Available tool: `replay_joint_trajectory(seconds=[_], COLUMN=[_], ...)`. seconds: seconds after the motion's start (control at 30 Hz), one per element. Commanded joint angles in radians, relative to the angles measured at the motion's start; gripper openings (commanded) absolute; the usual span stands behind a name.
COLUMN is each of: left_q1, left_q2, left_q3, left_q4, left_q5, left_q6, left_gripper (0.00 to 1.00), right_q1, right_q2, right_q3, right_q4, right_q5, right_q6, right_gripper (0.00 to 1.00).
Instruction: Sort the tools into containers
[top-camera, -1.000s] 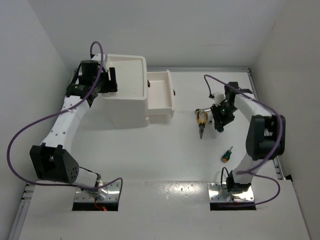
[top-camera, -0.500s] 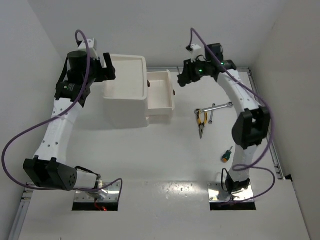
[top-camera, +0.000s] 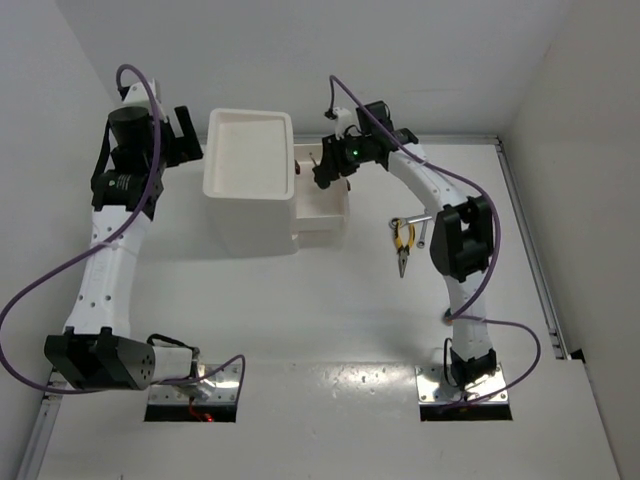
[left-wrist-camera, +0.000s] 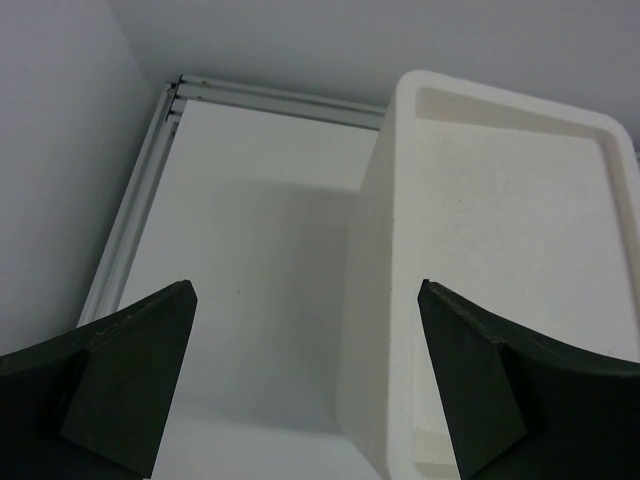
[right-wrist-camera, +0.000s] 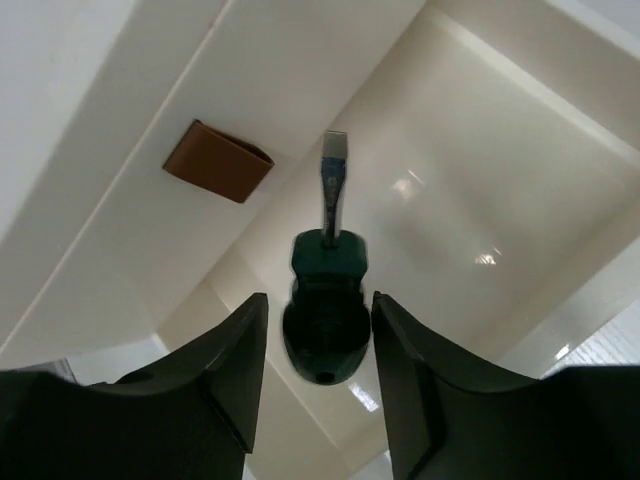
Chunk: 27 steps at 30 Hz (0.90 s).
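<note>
Large bin (top-camera: 255, 220): left tool (left-wrist-camera: 305, 290) beside it, jaws fully apart, holding nothing. Small bin (top-camera: 322, 230): right tool (right-wrist-camera: 318, 345) above it, clamped on green-handled screwdriver (right-wrist-camera: 325, 290), blade pointing up and back. Pliers (top-camera: 402, 240) and wrench (top-camera: 421, 226) lie on worktop (top-camera: 300, 320).

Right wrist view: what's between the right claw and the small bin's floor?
A green-handled screwdriver, gripped in the right claw, blade pointing up and back. Nothing else shows there in the right wrist view.

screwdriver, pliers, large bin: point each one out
screwdriver (right-wrist-camera: 325, 295): right wrist view, on its green handle
pliers (top-camera: 403, 236): top external view, on the yellow handles
large bin (top-camera: 255, 225): top external view, on its front wall
</note>
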Motion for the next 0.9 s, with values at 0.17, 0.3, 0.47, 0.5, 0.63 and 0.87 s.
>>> replay_joint_trajectory(seconds=[0.17,0.3,0.47,0.5,0.63,0.87], left_q1=[0.041,0.05,0.05,0.024,-0.01,-0.01], left_q2=[-0.028,0.005,-0.022,-0.033,-0.067,-0.076], left_q3=[-0.057,-0.045,-0.031,-0.048,-0.109,-0.129], left_q4=[0.003,0.003,0.084,0.104,0.18,0.189], left_q5=[-0.017,-0.017,0.011,-0.015,-0.055,-0.049], left_q6=[-0.009,-0.031,0.013,0.027,0.092,0.156], left_gripper=[1.0,1.0,1.0,1.0,1.0,1.0], right_q1=[-0.004,-0.052,-0.162,-0.191,-0.25,-0.323], right_q2=[-0.108,-0.234,-0.493,-0.569,-0.738,-0.798], right_q3=[0.002,-0.111,-0.325,-0.393,-0.616,-0.839], right_q4=[0.069,0.043,-0.148,-0.204,-0.439,-0.695], right_q5=[0.011,0.057,0.216,0.249,0.411,0.536], right_q6=[0.014,0.004,-0.074,-0.129,-0.22,-0.4], right_gripper=[0.58,0.58,0.58,0.58,0.58,0.56])
